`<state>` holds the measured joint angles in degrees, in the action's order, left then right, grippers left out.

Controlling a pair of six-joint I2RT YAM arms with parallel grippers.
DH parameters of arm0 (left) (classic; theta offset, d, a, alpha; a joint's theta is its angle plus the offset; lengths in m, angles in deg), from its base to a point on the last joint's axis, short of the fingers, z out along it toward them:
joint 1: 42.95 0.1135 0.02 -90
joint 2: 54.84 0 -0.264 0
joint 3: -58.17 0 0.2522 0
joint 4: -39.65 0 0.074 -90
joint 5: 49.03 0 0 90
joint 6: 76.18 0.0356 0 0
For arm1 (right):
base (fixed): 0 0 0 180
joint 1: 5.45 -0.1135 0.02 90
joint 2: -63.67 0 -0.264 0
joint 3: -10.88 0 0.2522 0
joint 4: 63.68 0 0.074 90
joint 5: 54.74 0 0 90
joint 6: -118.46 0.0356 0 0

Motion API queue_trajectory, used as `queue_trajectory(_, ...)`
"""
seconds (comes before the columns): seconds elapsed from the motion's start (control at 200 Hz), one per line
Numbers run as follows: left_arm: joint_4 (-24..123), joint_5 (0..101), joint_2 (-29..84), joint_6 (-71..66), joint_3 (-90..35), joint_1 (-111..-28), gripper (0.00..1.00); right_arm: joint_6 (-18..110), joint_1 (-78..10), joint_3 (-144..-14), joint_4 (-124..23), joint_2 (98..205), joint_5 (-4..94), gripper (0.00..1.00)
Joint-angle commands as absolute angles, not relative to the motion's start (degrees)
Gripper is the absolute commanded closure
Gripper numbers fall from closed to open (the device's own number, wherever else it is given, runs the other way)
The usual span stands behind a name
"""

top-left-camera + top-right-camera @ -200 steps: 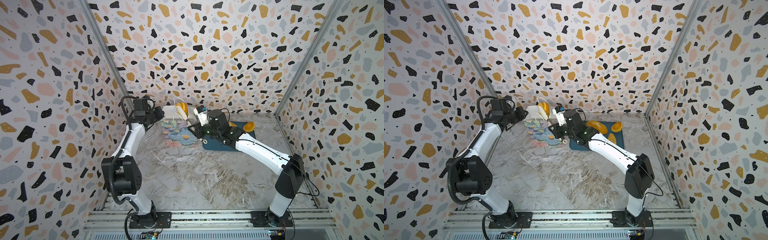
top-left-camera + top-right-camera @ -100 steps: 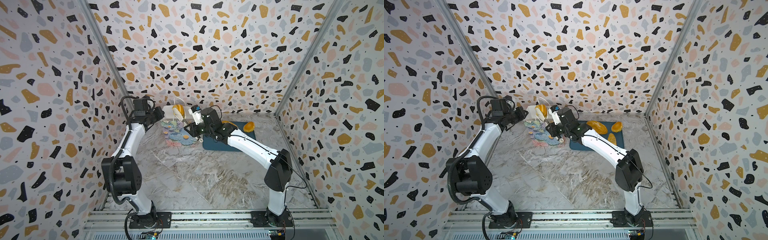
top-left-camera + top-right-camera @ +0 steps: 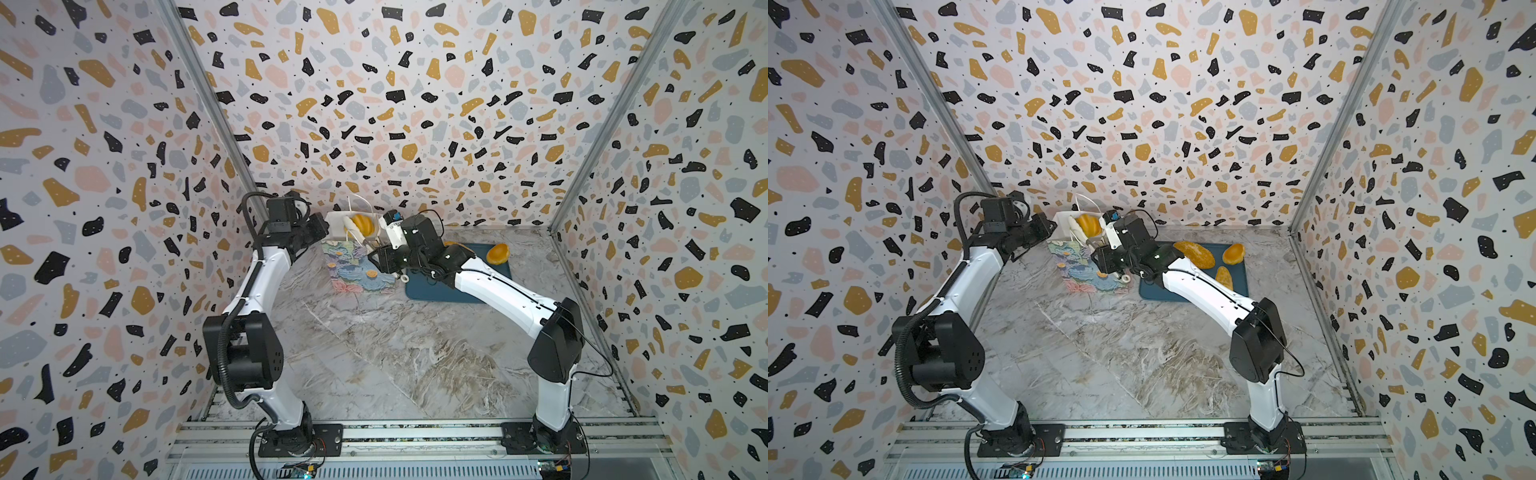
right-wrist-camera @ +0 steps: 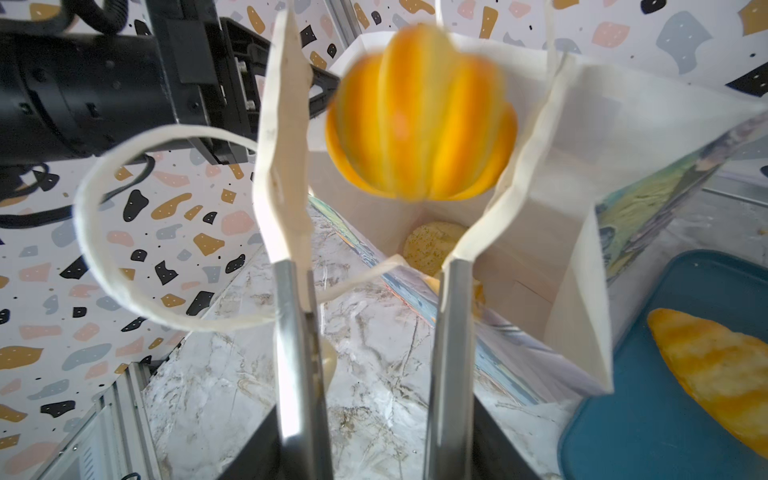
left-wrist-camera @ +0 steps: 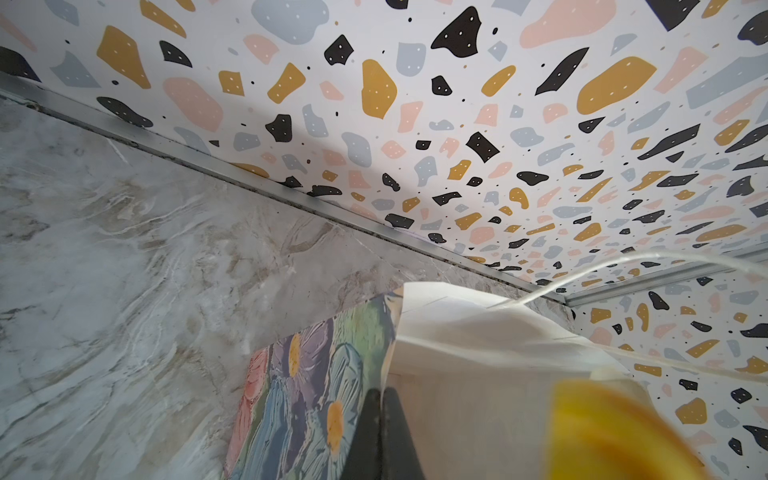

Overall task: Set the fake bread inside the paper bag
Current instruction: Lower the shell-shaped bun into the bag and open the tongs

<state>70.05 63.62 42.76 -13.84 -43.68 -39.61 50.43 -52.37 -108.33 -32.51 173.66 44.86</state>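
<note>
My right end effector (image 4: pixel 372 266) holds metal tongs with their two arms apart and nothing gripped between them. Just beyond the tips, over the open mouth of the upright, white-lined, flower-printed paper bag (image 4: pixel 582 137), a glossy striped golden-orange toy bread (image 4: pixel 419 120) shows motion-blurred and touches neither arm. I judge it loose and dropping in. Deep inside the bag lies a pale speckled loaf (image 4: pixel 432 247). A white cord handle (image 4: pixel 104 257) loops beside one arm of the tongs, a snag risk when I pull out.

My left end effector (image 5: pixel 380 407) is closed and looks pinched on the bag's rim, holding the mouth open.

Beside the bag, a flat dark-teal tray (image 4: pixel 665 415) sits on the marbled bench (image 3: pixel 395 353). It carries a long striped roll (image 3: pixel 1194 253), a round bun (image 3: pixel 1233 253) and a smaller piece (image 3: pixel 1224 277).

These breads look like hard, light, slick plastic. I would grip each squarely across its narrow waist, since a rounded glossy shell can squirt out of flat tongs. The bag is thin paper and would crumple or tip if bumped.

I can read no brand, label or writing anywhere.
</note>
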Motion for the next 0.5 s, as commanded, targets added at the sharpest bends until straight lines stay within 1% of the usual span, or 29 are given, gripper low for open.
queue_trajectory(0.0, 68.46, 64.5, 41.13, -13.45, -42.87, -39.25, 1.0, 49.48, -52.65, -111.79, -32.2, 171.22, 43.47, 0.42)
queue_trajectory(0.085, 68.52, 64.41, 41.1, -13.51, -42.91, -39.26, 1.0, 49.38, -52.65, -111.87, -31.82, 170.77, 42.99, 0.39)
queue_trajectory(0.496, 68.54, 64.34, 41.07, -13.42, -42.87, -39.26, 1.0, 46.91, -52.65, -111.07, -29.82, 165.78, 39.95, 0.39)
